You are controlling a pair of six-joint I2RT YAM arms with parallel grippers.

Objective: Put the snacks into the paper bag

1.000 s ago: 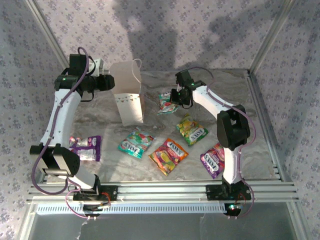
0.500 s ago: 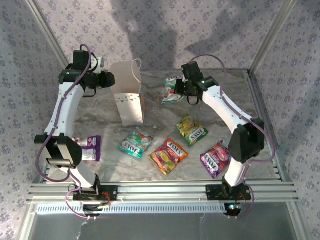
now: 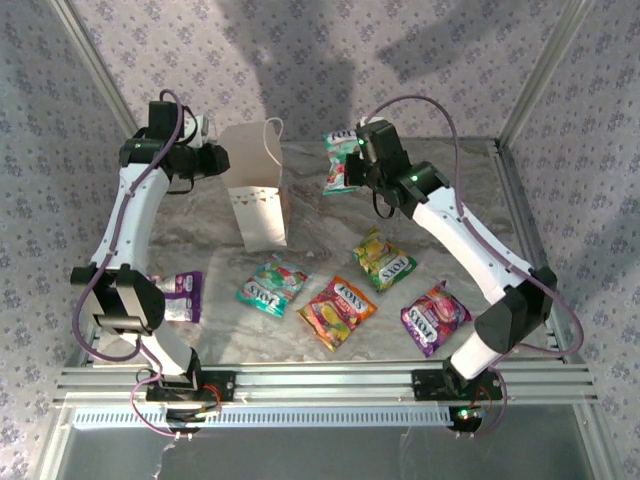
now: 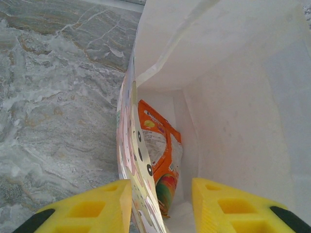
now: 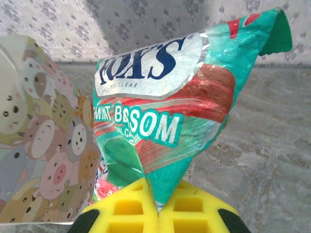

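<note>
Right fingers [image 5: 127,208]: I have them pinched shut on a corner of the teal packet [image 5: 165,111], held up off the tabletop [image 3: 320,240] just right of the paper bag [image 3: 262,205].
Left fingers [image 4: 90,208]: part-way apart, straddling the bag's left wall, one outside and one inside.
Inside the bag: an orange packet [image 4: 159,145] stands against that wall.
Still on the tabletop: left purple packet [image 3: 175,295], second teal packet [image 3: 271,285], red-orange packet [image 3: 337,310], yellow-green packet [image 3: 384,260], right purple packet [image 3: 434,318], all flat in front of the bag.

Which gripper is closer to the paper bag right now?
Left. The left gripper straddles a wall of the paper bag; the right gripper holds a teal packet, apart, to its right.
</note>
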